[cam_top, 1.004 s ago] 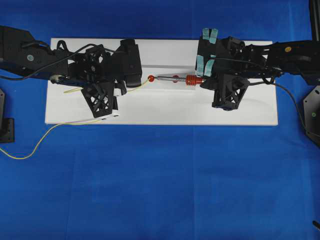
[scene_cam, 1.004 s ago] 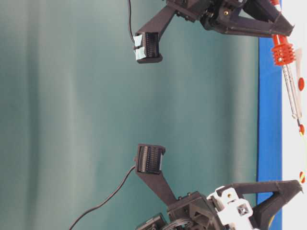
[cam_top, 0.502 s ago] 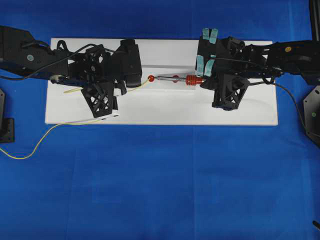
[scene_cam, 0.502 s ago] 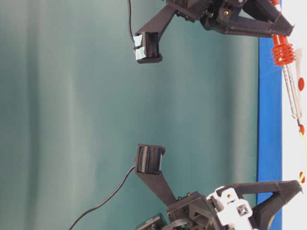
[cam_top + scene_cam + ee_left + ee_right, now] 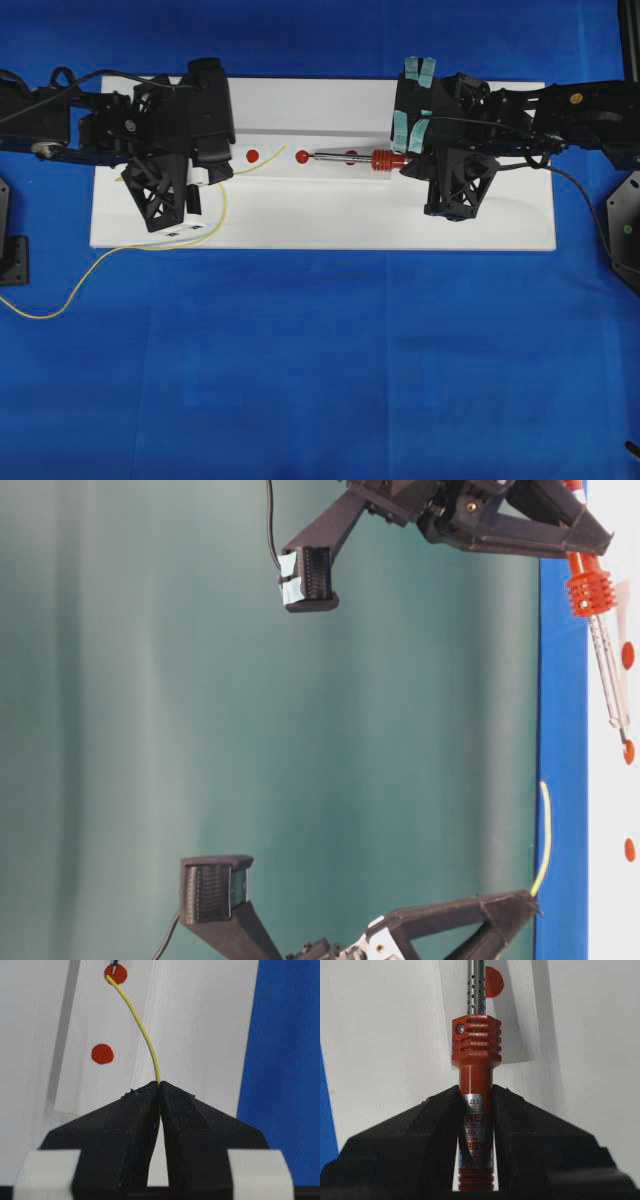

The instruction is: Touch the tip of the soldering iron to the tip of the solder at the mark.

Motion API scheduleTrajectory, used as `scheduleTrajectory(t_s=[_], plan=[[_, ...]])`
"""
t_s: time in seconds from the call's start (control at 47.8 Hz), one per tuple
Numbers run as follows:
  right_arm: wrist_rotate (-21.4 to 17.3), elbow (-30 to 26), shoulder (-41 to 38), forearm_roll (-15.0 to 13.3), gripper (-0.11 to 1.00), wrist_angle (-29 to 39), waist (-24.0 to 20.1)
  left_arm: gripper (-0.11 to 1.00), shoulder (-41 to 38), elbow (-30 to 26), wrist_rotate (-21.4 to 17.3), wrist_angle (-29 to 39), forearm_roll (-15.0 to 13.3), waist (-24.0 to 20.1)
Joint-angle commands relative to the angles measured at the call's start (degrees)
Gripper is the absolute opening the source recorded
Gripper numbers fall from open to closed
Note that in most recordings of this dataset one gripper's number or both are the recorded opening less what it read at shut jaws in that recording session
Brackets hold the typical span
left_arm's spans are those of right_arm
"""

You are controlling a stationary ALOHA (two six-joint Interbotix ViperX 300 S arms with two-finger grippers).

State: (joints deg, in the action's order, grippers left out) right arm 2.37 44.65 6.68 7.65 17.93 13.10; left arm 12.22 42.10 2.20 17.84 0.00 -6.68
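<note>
The soldering iron (image 5: 350, 157) lies over the white board (image 5: 320, 215) with my right gripper (image 5: 405, 160) shut on its red handle (image 5: 476, 1105). Its dark tip rests at the middle red mark (image 5: 302, 156), also visible from table level (image 5: 628, 750). My left gripper (image 5: 222, 173) is shut on the yellow solder (image 5: 260, 160), which is pinched at the fingertips (image 5: 159, 1083). The solder's free end arcs toward the iron and hangs above the board (image 5: 545, 825). It stops a short gap to the left of the iron's tip.
Another red mark (image 5: 252, 155) lies on the board between the grippers, and a third (image 5: 493, 982) shows beside the iron's shaft. Slack solder (image 5: 60, 300) trails off the board's left front onto the blue cloth (image 5: 320, 360). The iron's black cord (image 5: 585, 195) runs right.
My left gripper has pulled back to the left and lifted with the solder, taking its end away from the iron's tip and uncovering a red mark. The right arm and the iron have not moved.
</note>
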Motion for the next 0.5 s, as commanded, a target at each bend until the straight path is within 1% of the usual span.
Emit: scheduleTrajectory(t_s=[0.0, 0.125, 0.272, 0.481], plan=[[0.1, -1.1, 0.5, -0.1, 0.06, -0.5, 0.0, 0.02, 1.1, -0.4, 0.1, -0.6, 0.2, 0.1], [0.1, -1.1, 1.2, -0.1, 0.06, -0.4, 0.2, 0.02, 1.1, -0.4, 0.0, -0.7, 0.2, 0.1], [0.1, 0.4, 5.3, -0.4, 0.06, -0.4, 0.6, 0.02, 1.1, -0.4, 0.1, -0.7, 0.2, 0.1], [-0.1, 5.4, 13.8, -0.7, 0.06, -0.2, 1.6, 0.02, 1.1, -0.4, 0.1, -0.8, 0.2, 0.1]])
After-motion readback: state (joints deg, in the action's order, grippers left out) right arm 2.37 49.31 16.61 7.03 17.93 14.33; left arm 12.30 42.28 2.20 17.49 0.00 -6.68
